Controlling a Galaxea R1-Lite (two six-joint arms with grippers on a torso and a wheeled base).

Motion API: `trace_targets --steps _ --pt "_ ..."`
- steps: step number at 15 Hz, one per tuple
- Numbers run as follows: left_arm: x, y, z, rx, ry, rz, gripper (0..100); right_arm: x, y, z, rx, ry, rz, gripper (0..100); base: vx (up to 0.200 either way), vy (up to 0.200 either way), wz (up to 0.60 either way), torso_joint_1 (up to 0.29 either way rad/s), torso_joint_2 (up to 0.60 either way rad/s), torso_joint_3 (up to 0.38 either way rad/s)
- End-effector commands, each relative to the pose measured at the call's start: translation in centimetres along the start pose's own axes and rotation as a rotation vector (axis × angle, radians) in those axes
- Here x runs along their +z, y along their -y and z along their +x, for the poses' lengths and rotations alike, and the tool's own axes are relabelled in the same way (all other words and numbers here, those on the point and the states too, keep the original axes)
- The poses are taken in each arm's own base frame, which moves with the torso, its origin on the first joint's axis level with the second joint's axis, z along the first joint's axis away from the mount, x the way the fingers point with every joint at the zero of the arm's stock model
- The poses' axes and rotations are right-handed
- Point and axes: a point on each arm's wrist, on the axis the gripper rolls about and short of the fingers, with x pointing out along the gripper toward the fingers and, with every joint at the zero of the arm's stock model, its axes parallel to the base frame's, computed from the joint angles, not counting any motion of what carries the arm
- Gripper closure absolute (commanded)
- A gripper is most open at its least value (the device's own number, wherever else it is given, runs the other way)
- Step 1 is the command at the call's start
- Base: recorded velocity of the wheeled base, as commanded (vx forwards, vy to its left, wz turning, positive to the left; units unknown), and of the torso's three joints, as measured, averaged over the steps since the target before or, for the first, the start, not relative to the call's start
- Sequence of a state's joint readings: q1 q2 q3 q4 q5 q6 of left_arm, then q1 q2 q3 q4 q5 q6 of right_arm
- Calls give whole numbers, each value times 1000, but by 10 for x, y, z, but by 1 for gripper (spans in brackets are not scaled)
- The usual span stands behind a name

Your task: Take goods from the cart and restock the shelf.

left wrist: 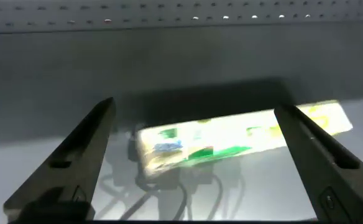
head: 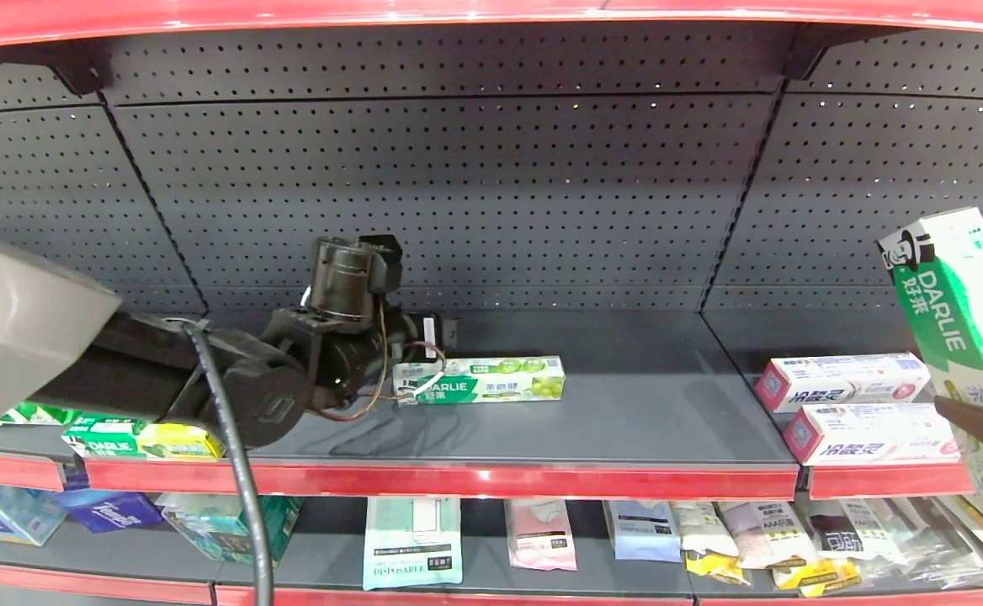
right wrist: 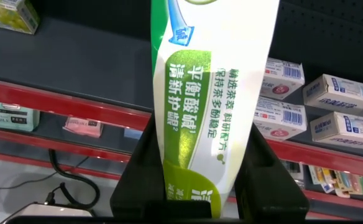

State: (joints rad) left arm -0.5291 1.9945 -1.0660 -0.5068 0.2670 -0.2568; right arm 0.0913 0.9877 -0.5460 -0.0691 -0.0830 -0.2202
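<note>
Left gripper point(left wrist: 194, 111): jaws spread wide apart, holding nothing, low over the grey shelf point(head: 643, 412), at about 9 o'clock of centre in the head view. Green-and-white toothpaste box point(head: 479, 380) lies flat on its long side on the shelf, at 3 o'clock of that gripper, with its near end right by the jaws. Cannot tell if it touches them.

Right gripper point(right wrist: 203, 183): clamped on the lower part of a second toothpaste box point(head: 954, 303), one finger on each side. That box is held upright at the 3 o'clock edge of the head view, top leaning toward 11 o'clock, in front of the shelf and not resting on it.

Two red-and-white boxes point(head: 845, 379) lie flat in the shelf's right bay, one behind the other and close together, between the lying box and the held one. Green-and-yellow boxes point(head: 142, 439) sit at the shelf's front edge at 8 o'clock, partly under the left arm. Assorted packets point(head: 411, 539) line the lower shelf point(head: 491, 581) along 6 o'clock.
</note>
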Motion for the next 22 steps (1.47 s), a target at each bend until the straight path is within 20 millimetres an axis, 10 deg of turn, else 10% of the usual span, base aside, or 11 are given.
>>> trace_targets --steps 1,7,22 --pt "-5 7 22 14 -16 -4 0 -1 0 2 3 -9 -2 100 0 0 0 0 0 0" --pt "-4 33 65 43 -32 -36 0 -2 -1 4 5 -18 -3 100 0 0 0 0 0 0" --pt "-18 67 104 71 -130 -11 0 -2 -1 8 12 -34 -1 100 0 0 0 0 0 0"
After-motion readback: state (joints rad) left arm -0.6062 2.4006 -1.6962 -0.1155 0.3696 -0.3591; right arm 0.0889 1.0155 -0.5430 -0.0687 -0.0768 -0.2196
